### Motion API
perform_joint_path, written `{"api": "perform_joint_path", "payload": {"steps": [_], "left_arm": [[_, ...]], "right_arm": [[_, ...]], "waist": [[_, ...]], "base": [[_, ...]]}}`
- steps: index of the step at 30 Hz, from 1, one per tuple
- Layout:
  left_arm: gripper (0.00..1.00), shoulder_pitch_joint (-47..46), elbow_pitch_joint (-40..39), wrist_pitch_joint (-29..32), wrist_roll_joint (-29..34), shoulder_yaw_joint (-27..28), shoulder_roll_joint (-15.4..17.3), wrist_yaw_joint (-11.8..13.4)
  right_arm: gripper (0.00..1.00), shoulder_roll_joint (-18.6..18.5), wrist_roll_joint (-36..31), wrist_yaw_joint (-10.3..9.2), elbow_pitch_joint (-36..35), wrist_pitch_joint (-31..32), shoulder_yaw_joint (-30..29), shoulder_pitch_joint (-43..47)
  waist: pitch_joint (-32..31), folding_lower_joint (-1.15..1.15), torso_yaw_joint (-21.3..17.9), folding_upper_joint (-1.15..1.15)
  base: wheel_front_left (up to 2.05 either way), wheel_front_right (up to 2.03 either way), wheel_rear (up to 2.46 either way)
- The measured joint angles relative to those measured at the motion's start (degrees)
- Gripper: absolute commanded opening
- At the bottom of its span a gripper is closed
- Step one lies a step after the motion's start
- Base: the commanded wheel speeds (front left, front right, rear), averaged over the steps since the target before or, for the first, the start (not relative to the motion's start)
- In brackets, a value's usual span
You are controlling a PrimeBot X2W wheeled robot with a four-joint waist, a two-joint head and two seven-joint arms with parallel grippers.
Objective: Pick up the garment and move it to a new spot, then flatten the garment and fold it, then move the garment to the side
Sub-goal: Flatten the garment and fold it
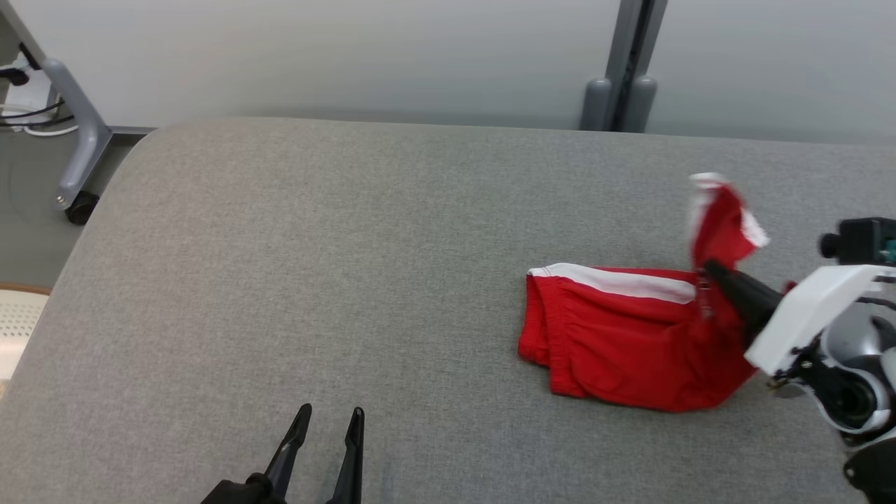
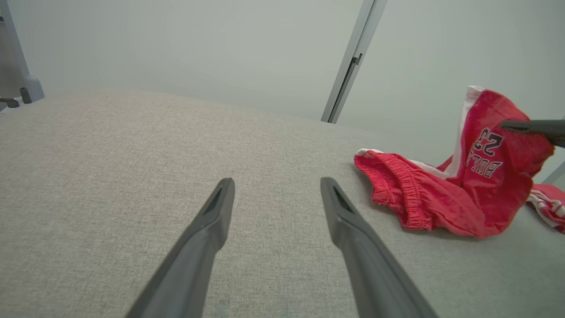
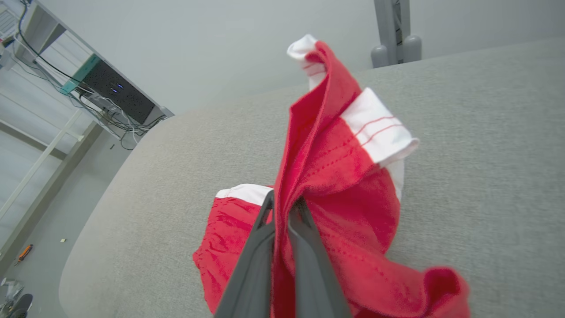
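The right gripper (image 3: 284,204) pinches a raised fold of the red garment (image 3: 335,176) above the grey table (image 3: 485,132).

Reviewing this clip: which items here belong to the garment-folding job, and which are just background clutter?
Job:
red shorts
right claw, shut on them
left claw, open
grey table

Lying about:
grey post
wheeled stand
cables

Red shorts (image 1: 630,350) with white side stripe, white cuff with thin red lines, dark lettering; grey woven table (image 1: 350,245); black left gripper (image 1: 331,413).
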Motion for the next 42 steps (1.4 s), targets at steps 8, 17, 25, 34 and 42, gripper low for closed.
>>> {"api": "perform_joint_path", "payload": {"steps": [8,17,25,34,42], "left_arm": [[1.0,-3.04,1.54,0.0,0.05,-2.18,-0.01,-0.12],[1.0,-4.65,3.83,0.0,-0.09,-2.92,0.0,-0.02],[1.0,-2.89,5.02,0.0,-0.07,-1.42,0.03,0.03],[1.0,-4.04,4.44,0.0,0.57,-1.25,-0.01,-0.62],[1.0,-8.12,4.55,0.0,-0.97,-4.32,-0.03,-0.93]], "right_arm": [[0.0,7.53,-5.69,0.0,-6.6,3.26,2.63,0.68],[0.22,13.45,-13.81,0.0,0.47,3.18,5.06,-0.25],[1.0,14.03,-13.81,0.0,-5.35,-0.64,6.48,0.84],[0.32,5.55,-14.25,0.0,-17.95,-1.41,-6.36,3.39],[0.0,2.81,-19.79,0.0,-8.55,-0.67,-7.47,1.32]], "waist": [[1.86,0.0,2.75,0.0],[3.5,0.0,6.37,0.0],[2.13,0.0,4.23,0.0],[1.68,0.0,0.49,0.0],[6.96,0.0,1.31,0.0]], "base": [[0.0,0.0,0.0],[0.0,0.0,0.0],[0.0,0.0,0.0],[0.0,0.0,0.0],[0.0,0.0,0.0]]}}
